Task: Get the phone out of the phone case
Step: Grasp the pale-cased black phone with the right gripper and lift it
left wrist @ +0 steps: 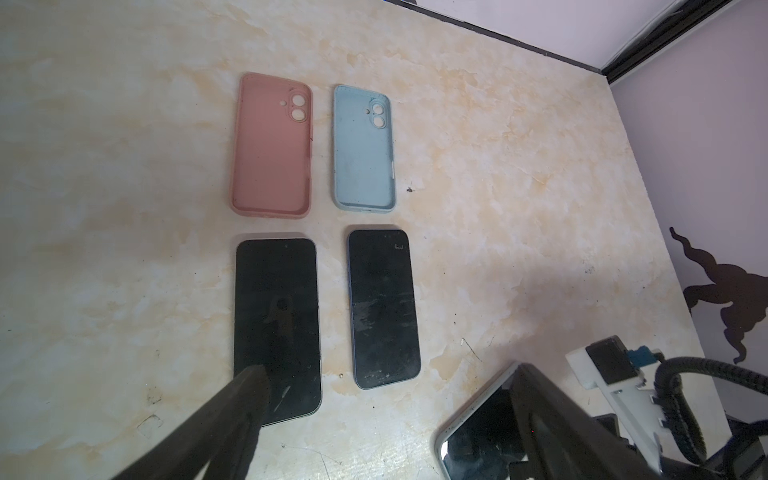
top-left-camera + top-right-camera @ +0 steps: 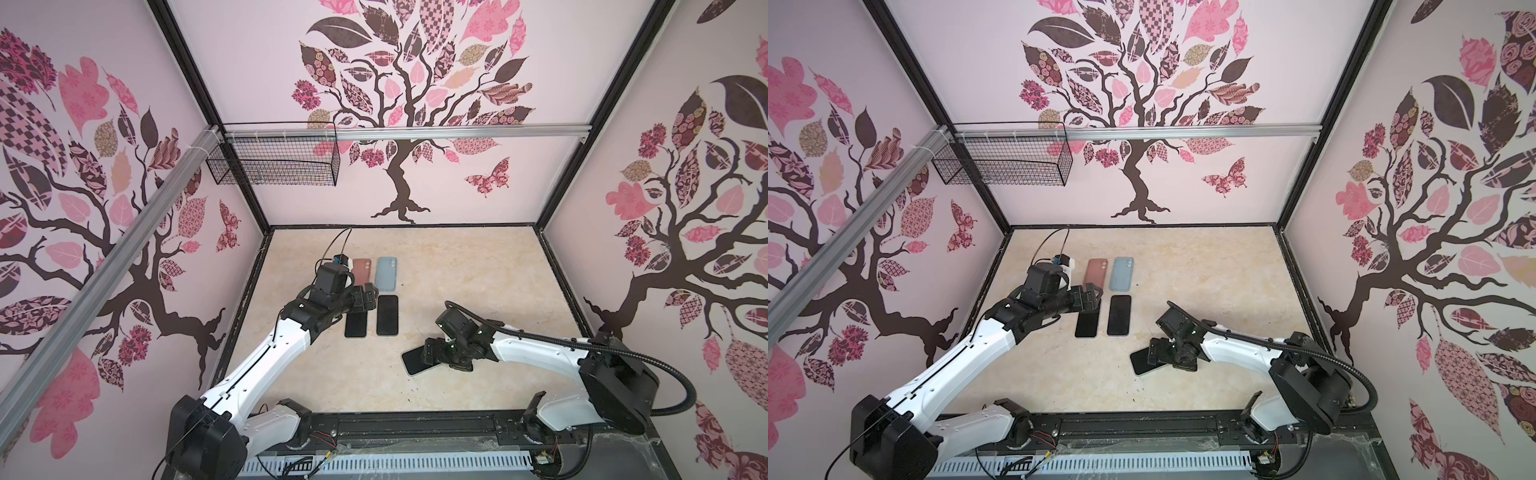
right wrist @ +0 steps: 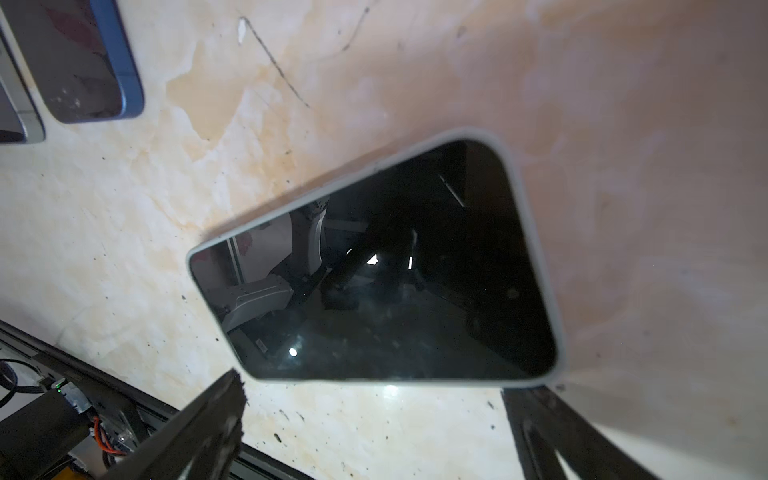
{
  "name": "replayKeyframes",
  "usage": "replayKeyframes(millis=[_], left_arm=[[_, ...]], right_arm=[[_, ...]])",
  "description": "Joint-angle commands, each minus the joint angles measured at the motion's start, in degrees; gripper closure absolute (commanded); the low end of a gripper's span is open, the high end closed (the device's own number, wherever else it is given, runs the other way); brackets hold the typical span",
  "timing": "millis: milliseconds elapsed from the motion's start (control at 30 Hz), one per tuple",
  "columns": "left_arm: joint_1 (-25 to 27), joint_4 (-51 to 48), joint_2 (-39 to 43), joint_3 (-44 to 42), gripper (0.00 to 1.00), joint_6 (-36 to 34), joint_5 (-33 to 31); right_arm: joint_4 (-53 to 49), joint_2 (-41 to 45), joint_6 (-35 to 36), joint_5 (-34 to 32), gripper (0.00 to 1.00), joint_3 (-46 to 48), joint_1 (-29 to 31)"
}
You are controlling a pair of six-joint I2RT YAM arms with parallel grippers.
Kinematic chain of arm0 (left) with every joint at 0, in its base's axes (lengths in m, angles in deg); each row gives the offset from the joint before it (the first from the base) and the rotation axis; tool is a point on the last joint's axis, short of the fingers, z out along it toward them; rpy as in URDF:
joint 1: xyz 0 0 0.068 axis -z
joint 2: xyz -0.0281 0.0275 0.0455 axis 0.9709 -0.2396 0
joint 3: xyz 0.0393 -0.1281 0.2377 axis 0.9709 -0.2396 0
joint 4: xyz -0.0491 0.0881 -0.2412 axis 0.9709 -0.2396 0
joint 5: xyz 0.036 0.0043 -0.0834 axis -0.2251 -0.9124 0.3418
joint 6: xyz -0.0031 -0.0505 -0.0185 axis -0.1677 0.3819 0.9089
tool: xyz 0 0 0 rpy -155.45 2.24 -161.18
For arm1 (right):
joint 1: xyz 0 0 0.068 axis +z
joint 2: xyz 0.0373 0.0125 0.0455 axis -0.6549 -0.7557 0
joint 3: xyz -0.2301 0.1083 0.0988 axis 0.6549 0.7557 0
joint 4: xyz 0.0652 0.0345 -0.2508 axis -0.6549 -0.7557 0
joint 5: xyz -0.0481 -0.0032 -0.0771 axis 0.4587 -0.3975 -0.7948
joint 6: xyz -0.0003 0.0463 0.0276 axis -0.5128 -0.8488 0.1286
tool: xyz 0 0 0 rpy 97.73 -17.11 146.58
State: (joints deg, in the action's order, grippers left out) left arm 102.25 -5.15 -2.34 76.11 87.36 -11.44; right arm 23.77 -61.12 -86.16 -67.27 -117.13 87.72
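Pale grey rubbery phone case (image 3: 536,249) wraps the phone (image 3: 374,270), which lies screen-up toward the front of the desk (image 1: 519,187). The right gripper (image 3: 372,385) is poised over one end, spread wide and empty, likely lining up to pry. The left gripper (image 2: 368,300), equally wide and empty, hovers over the bare phone (image 1: 276,324) nearest the pink case (image 1: 270,153). The grey case's back is hidden, and reflections muddle the screen.

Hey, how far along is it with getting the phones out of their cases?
Done: the pink case and blue case lie empty, with a dark phone and a blue-framed phone bare beside them. In hand: the open right pincer is at the third phone, which is still cased. The left pincer is open and holds nothing. Left: pulling that phone free.
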Motion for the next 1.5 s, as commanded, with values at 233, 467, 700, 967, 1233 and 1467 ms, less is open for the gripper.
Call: replayKeyframes(millis=[233, 467, 700, 967, 1233, 1467], left_arm=[[-1.24, -1.25, 3.07, -1.88, 0.06, -0.83, -1.86], [-5.69, -1.91, 7.46, -4.73, 0.06, -0.11, -0.4], [-5.81, -2.73, 9.02, -5.8, 0.07, -0.15, 0.1], [-5.89, -2.21, 10.07, -7.45, 0.07, 0.56, 0.93], [-5.89, -1.69, 10.63, -8.55, 0.06, 1.28, 1.04], [-5.87, -0.42, 10.74, -9.12, 0.02, 2.18, 2.77]], right_arm=[[-5.02, -12.26, 2.25, -8.37, 0.01, -7.83, 0.31], [-9.15, -19.86, 2.23, -12.97, 0.01, -16.11, 0.3], [-15.21, -27.48, 1.6, -17.68, 0.01, -25.64, 0.07], [-19.55, -34.04, 1.9, -18.98, 0.01, -33.48, -0.65], [-22.38, -36.01, 1.74, -18.81, 0.01, -35.33, -0.6], [-23.88, -34.98, 2.06, -19.62, 0.14, -36.91, -0.64]])
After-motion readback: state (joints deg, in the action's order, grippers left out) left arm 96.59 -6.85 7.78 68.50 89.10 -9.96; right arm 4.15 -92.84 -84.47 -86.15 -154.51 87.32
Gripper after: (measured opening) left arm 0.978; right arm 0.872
